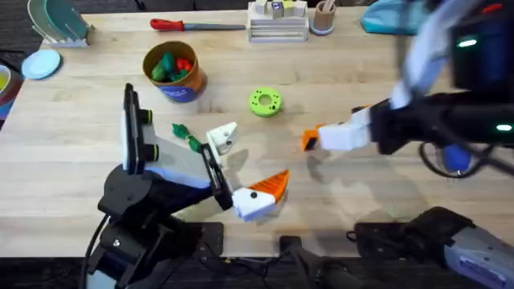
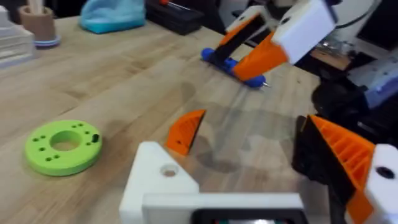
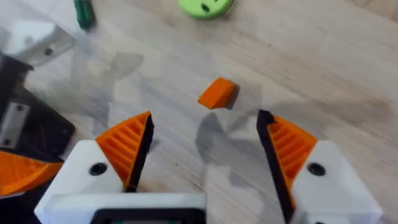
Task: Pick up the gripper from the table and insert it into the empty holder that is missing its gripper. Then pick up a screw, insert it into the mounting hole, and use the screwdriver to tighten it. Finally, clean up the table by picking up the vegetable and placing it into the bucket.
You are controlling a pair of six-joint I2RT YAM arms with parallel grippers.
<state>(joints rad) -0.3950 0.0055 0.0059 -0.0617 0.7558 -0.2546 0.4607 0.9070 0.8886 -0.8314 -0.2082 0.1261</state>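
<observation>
While open, right claw (image 3: pixel 202 155) hovers above gripper (image 3: pixel 217 93).

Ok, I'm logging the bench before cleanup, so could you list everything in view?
Gripper tip: one, orange, on the table below the gap between the right tool's fingers.
Screwdriver: one, blue handle, on the table beyond the right tool.
Vegetable: one, green, beside the holder.
Bucket: one, orange with a blue band, holding green and red toy foods.
Ring disc: one, green, mid-table.
Red-handled driver: one, far edge.
Pen cup: one, tan, far edge.
Holder: one, white, the left tool's bare finger.
Left tool: open, one orange pad.
Right tool: open, two orange pads.
</observation>
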